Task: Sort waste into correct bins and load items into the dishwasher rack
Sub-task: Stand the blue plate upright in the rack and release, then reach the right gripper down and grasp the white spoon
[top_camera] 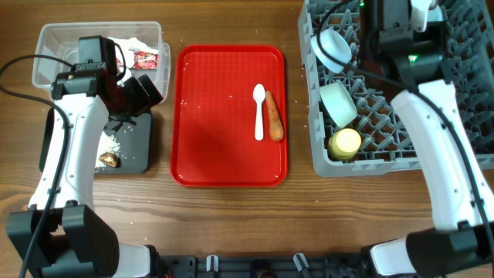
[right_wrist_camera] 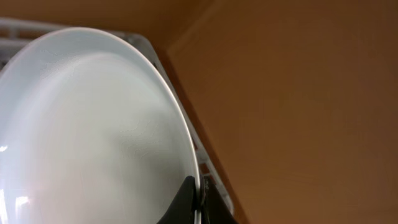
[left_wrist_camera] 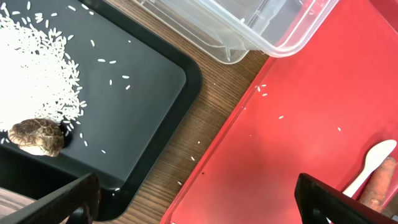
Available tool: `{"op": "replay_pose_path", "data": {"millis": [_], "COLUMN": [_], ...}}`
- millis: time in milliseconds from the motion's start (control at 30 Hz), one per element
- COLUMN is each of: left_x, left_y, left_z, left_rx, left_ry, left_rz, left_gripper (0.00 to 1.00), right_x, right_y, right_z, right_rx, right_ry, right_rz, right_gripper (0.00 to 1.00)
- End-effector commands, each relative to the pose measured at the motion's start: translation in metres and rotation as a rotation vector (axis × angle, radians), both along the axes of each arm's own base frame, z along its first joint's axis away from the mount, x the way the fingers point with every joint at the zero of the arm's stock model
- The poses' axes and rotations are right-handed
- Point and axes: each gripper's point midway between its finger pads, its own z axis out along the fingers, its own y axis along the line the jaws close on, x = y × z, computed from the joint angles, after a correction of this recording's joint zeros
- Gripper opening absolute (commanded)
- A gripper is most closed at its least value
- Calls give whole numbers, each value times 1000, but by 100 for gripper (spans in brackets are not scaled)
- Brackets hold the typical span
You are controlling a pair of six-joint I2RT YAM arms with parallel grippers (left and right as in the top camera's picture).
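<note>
My left gripper [top_camera: 147, 91] [left_wrist_camera: 199, 208] is open and empty, above the gap between the black tray [top_camera: 137, 147] [left_wrist_camera: 143, 93] and the flat red tray [top_camera: 224, 147] [left_wrist_camera: 298, 124]. The black tray holds white rice [top_camera: 110, 143] [left_wrist_camera: 37, 68] and a brown scrap [top_camera: 108, 160] [left_wrist_camera: 37, 135]. The clear tub [top_camera: 54, 35] [left_wrist_camera: 261, 31] holds tissues [top_camera: 135, 44] and a red wrapper [top_camera: 144, 58]. A white spoon [top_camera: 258, 112] [left_wrist_camera: 373, 160] and a carrot [top_camera: 274, 117] [left_wrist_camera: 380, 190] lie on the red tray. My right gripper [top_camera: 397, 19] [right_wrist_camera: 198, 199] is shut on the pale plate [right_wrist_camera: 93, 137] over the grey rack [top_camera: 463, 93].
The rack holds two pale bowls [top_camera: 336, 48] [top_camera: 338, 103] and a yellow cup [top_camera: 345, 143] along its left side. Stray rice grains lie on the wood [left_wrist_camera: 193, 155] between the trays. The right arm spans the rack's middle.
</note>
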Motion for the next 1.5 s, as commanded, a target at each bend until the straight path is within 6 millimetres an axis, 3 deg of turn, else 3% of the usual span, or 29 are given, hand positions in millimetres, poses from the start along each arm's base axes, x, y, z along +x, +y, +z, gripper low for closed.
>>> {"op": "replay_pose_path", "data": {"millis": [0, 100, 200, 400, 433, 467, 533, 600, 700, 733, 767, 800, 867, 900, 967, 1000, 1067, 1167, 1233, 1367, 1467], "left_x": [1, 1, 1, 1, 1, 1, 1, 1, 1, 1, 1, 1, 1, 1, 1, 1, 1, 1, 1, 1, 1], "left_y": [0, 0, 0, 0, 0, 0, 0, 0, 0, 0, 0, 0, 0, 0, 0, 0, 0, 0, 0, 0, 0], "left_z": [3, 3, 3, 3, 3, 3, 3, 3, 3, 3, 3, 3, 3, 3, 3, 3, 3, 3, 3, 3, 3], "left_rx": [-8, -8, -8, -8, -8, -8, -8, -8, -8, -8, -8, -8, -8, -8, -8, -8, -8, -8, -8, -8, -8], "left_ry": [-8, -8, -8, -8, -8, -8, -8, -8, -8, -8, -8, -8, -8, -8, -8, -8, -8, -8, -8, -8, -8], "left_rz": [13, 13, 13, 13, 13, 13, 13, 13, 13, 13, 13, 13, 13, 13, 13, 13, 13, 13, 13, 13, 13], "left_gripper": [100, 100, 100, 100, 100, 100, 100, 100, 100, 100, 100, 100, 100, 100, 100, 100, 100, 100, 100, 100, 100], "right_x": [17, 49, 70, 84, 90, 92, 92, 82, 59, 45, 18, 13, 8, 9, 5, -2, -7, -5, -9, -7, -3], "right_y": [-17, -9, 6, 19, 33, 38, 38, 45, 98, 132, 209, 224, 250, 265, 284, 301, 321, 335, 334, 333, 326], "right_z": [-29, -59, -90, -118, -128, -130, -117, -80, -31, -13, 2, -1, -23, -52, -92, -128, -170, -226, -269, -298, -317], "right_rx": [-127, -156, -126, -58, 12, 40, 85, 130, 270, 395, 794, 870, 1003, 1073, 1105, 1114, 1133, 1128, 1115, 1106, 1070], "right_ry": [205, 310, 406, 432, 432, 417, 326, 212, 100, 31, -30, -8, 73, 147, 267, 380, 486, 585, 676, 711, 705], "right_rz": [-8, 83, 214, 293, 375, 399, 362, 381, 606, 721, 940, 977, 984, 915, 856, 817, 759, 704, 639, 599, 545], "right_gripper": [4, 4, 4, 8, 77, 100, 100, 100, 100, 100, 100, 100, 100, 100, 100, 100, 100, 99, 82, 68, 66]}}
